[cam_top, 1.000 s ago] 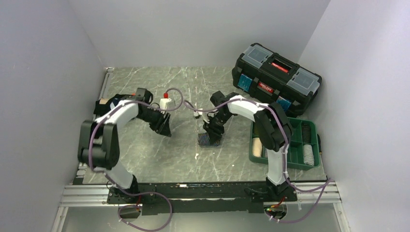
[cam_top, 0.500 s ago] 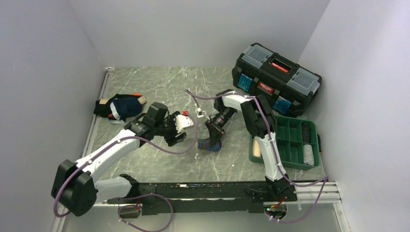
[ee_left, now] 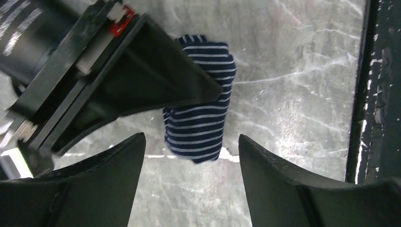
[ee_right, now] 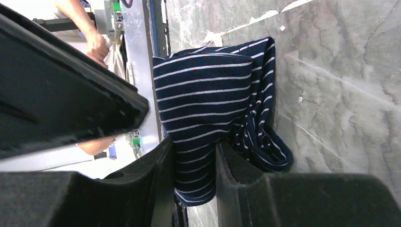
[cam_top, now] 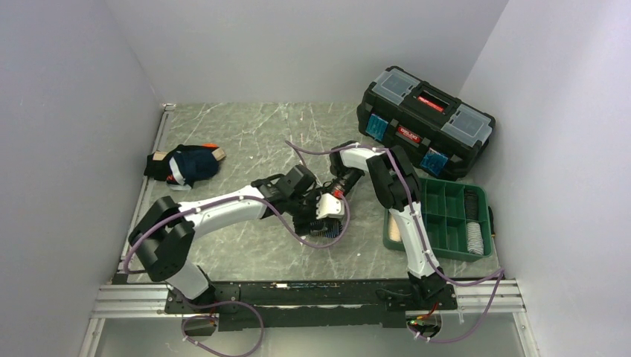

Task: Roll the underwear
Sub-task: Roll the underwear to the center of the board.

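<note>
1. The right gripper [ee_right: 195, 149] pinches the striped underwear [ee_right: 208, 94] between its two fingers. The navy cloth is bunched into a loose roll that sticks out past the fingertips.
2. The left gripper [ee_left: 189, 142] is spread wide, with a finger on either side of the roll's free end. As far as the left wrist view shows, neither finger touches the cloth.
3. The roll sits low over the marbled table [cam_top: 245, 134], near its middle. It probably rests on the surface, though both arms crowd it in the overhead view.
4. A heap of other underwear [cam_top: 186, 163] lies at the table's far left, well apart from the arms.
5. The green tray [cam_top: 435, 251] sits at the right edge, with the black toolbox [cam_top: 424, 123] behind it.
</note>
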Motion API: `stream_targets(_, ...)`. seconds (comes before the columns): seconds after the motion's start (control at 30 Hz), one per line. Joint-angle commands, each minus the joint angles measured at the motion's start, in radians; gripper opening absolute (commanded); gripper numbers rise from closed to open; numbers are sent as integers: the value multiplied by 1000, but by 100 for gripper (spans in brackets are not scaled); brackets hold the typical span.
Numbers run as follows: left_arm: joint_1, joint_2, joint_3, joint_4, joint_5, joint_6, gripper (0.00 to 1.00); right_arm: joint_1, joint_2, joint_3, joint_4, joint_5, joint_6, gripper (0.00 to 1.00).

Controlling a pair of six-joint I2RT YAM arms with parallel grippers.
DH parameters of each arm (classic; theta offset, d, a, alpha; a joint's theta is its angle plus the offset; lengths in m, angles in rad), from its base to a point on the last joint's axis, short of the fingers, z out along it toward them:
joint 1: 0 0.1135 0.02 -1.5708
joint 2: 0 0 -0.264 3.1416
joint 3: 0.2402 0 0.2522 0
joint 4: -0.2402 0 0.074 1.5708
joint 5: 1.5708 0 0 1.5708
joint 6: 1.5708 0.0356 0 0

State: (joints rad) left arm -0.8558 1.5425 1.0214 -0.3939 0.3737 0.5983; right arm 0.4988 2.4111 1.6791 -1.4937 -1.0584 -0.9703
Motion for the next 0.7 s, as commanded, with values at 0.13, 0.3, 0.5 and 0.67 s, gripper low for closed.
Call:
stream_targets(0.13,-31,97,72,8,32,-8,81,5,40,-17,98,120,-43,0)
stream_targets(0.3,-30,161,87,26,32,-6,82,4,40,-16,98,121,-41,0)
stream_targets(0.5,-33,222,96,38,50,-19,74,4,44,-19,102,120,-36,0)
stream_targets(0.67,-33,263,83,30,76,-32,50,4,49,-20,110,121,-29,0)
